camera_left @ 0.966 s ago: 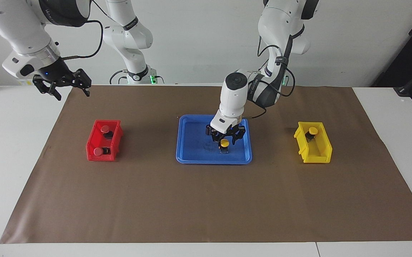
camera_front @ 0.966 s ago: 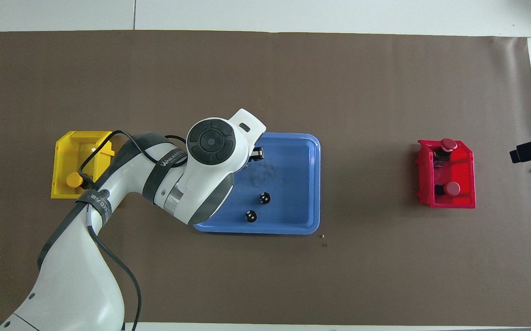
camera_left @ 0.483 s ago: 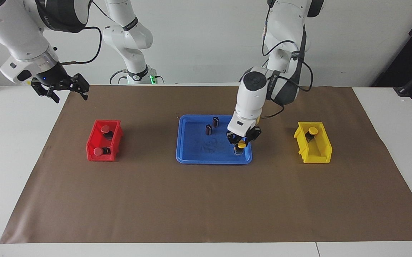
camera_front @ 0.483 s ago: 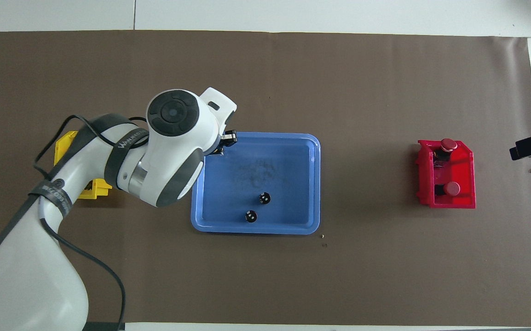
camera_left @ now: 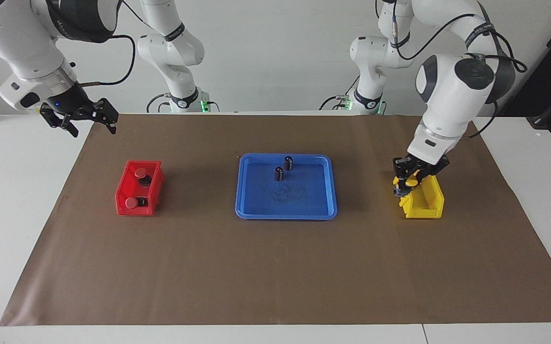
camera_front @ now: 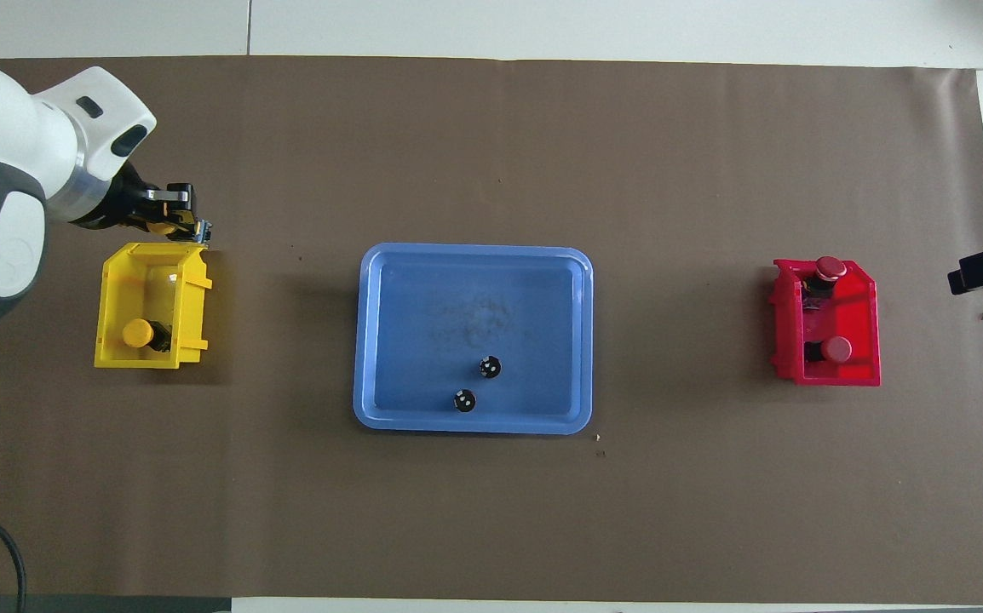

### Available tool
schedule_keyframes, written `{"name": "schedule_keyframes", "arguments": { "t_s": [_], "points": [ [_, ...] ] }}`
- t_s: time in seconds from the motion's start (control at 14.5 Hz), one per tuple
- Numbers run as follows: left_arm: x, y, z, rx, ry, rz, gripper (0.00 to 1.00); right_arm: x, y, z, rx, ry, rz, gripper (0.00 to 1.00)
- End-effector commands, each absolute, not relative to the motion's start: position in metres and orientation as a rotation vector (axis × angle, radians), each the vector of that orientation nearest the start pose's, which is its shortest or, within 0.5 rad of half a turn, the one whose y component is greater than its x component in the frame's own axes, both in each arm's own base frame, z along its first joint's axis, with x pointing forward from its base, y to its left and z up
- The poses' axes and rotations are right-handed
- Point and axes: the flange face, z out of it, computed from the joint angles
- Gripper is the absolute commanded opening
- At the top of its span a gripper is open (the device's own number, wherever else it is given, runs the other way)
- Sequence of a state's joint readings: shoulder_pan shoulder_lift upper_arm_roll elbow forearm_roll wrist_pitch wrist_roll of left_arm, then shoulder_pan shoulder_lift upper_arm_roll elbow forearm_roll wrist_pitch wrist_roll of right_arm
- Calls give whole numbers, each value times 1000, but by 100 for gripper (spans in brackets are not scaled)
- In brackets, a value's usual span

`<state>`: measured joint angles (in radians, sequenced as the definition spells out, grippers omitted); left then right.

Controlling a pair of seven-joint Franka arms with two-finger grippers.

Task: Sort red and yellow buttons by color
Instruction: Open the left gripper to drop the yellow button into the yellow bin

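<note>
My left gripper [camera_left: 410, 183] is shut on a yellow-capped button [camera_left: 412, 182] and holds it over the rim of the yellow bin [camera_left: 426, 203]. In the overhead view this gripper [camera_front: 175, 223] is over the bin's [camera_front: 189, 294] edge. A second yellow button [camera_front: 138, 332] lies in that bin. Two red buttons [camera_left: 140, 172] [camera_left: 131, 203] lie in the red bin [camera_left: 157, 184], also seen from overhead [camera_front: 830, 269] [camera_front: 837, 347]. My right gripper [camera_left: 93, 127] is open and empty, up over the table's edge at the right arm's end, where the arm waits.
A blue tray [camera_left: 256, 211] stands mid-table between the bins, with two dark upright cylinders with silver tops [camera_left: 288, 163] [camera_left: 279, 173] in it. A brown mat [camera_left: 275, 277] covers the table.
My left gripper has lifted the yellow button out of the blue tray and carried it toward the left arm's end, to over the yellow bin. The right gripper has barely moved.
</note>
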<state>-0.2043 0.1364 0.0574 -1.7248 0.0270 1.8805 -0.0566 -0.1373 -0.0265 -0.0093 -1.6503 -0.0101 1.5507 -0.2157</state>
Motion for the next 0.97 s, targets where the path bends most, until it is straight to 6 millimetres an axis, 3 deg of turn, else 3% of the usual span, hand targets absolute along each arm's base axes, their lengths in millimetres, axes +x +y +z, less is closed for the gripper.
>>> {"name": "schedule_keyframes", "arguments": {
  "t_s": [0.0,0.14,0.41,0.9],
  "points": [
    [596,-54,485,-3084,256,6,1,536,-81,602,-3143,-80,116,100],
    [590,-34,476,-3087,243,-37,1,536,-77,602,-3141,-94,116,100],
    [569,-13,438,-3083,272,-120,1,535,-72,600,-3132,-115,133,100],
    [556,-7,388,-3085,268,-129,2,539,-38,600,-3130,-209,128,100]
  ]
}}
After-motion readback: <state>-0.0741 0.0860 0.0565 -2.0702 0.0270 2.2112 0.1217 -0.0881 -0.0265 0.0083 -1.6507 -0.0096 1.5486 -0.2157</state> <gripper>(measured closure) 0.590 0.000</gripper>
